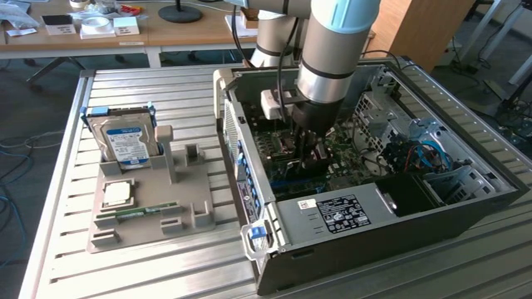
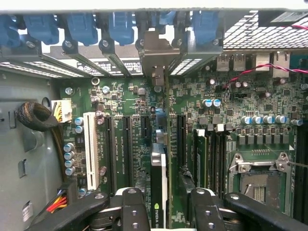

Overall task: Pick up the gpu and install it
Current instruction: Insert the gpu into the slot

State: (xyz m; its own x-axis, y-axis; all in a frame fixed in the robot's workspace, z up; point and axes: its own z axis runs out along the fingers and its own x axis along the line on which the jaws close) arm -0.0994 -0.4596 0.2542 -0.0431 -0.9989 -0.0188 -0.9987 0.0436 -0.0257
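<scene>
On the exterior view's left, a drive (image 1: 124, 142) in a gray holder (image 1: 149, 212). Then the case (image 1: 374, 212), arm reaching deep inside. Claw (image 2: 163, 204) part open around the gpu (image 2: 159, 178), which stands on edge right over the board (image 2: 130, 134). Install step, likely. Needs a straight push down into the slot (image 2: 161, 126).

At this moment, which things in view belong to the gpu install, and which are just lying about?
In the job:
- gpu, standing on edge over the motherboard slots
- gripper, part open around the card
- open computer case

Lying about:
- hard drive upright in the grey holder
- CPU on that holder
- RAM stick on that holder
</scene>
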